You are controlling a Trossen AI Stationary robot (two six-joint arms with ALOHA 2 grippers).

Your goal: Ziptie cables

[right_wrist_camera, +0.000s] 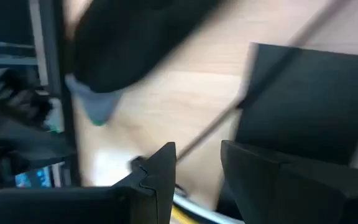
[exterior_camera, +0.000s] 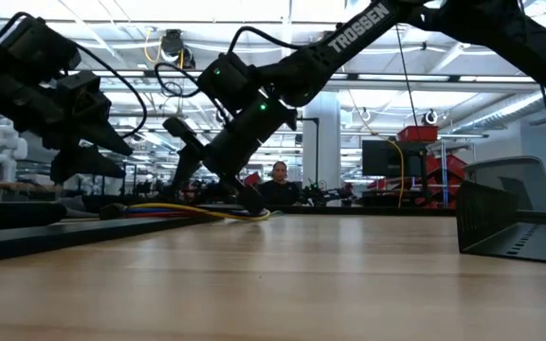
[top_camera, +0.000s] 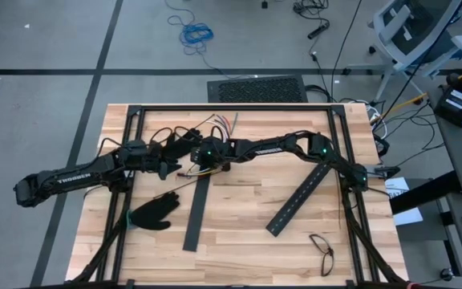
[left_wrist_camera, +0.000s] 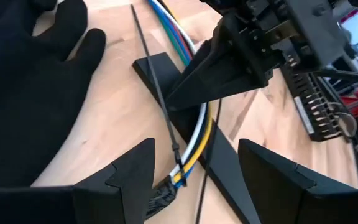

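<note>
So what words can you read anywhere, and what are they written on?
"TROSSEN": white letters on the right arm, low view.
"TROSSEN" seems to be printed on the left arm in the high view too, but it is too small to read for sure.
No other words, numbers or signs can be read.

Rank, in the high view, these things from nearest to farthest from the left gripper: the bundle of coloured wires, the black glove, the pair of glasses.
From the left gripper:
1. The bundle of coloured wires, just beside it, toward the table's middle.
2. The black glove, on the wood toward the near edge.
3. The pair of glasses, far off by the near right corner.
</note>
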